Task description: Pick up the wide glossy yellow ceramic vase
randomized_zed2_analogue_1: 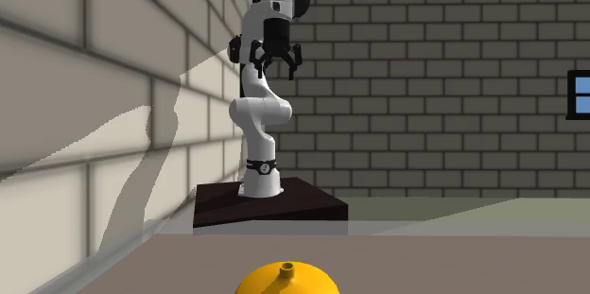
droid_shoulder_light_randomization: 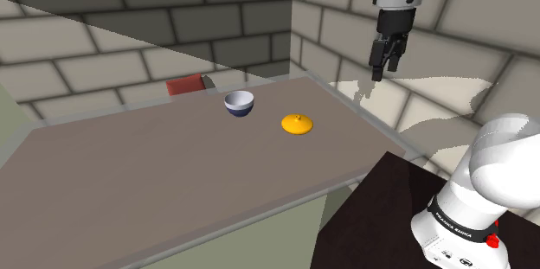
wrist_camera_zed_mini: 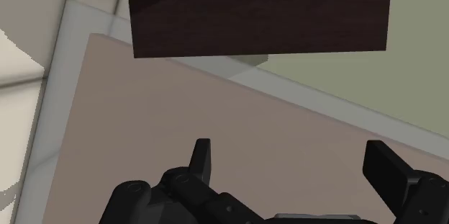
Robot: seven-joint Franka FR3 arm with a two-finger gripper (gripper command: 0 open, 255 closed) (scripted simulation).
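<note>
The vase (droid_shoulder_light_randomization: 296, 124) is a low, wide, glossy yellow-orange piece with a small neck, standing on the brown tabletop (droid_shoulder_light_randomization: 130, 172) toward the shoulder view's right. It also shows at the near edge of the second exterior view, vase (randomized_zed2_analogue_1: 286, 281). My black gripper (droid_shoulder_light_randomization: 384, 67) hangs high above the table's far right corner, well up and to the right of the vase, close to the brick wall. Its fingers (wrist_camera_zed_mini: 202, 158) stand wide apart with nothing between them; the same gripper (randomized_zed2_analogue_1: 275, 63) appears open against the far wall.
A white bowl with a dark blue outside (droid_shoulder_light_randomization: 240, 103) sits to the left of the vase. A red flat block (droid_shoulder_light_randomization: 184, 86) lies by the back wall. The dark stand (droid_shoulder_light_randomization: 381, 215) adjoins the table's right end. Brick walls close the back and right.
</note>
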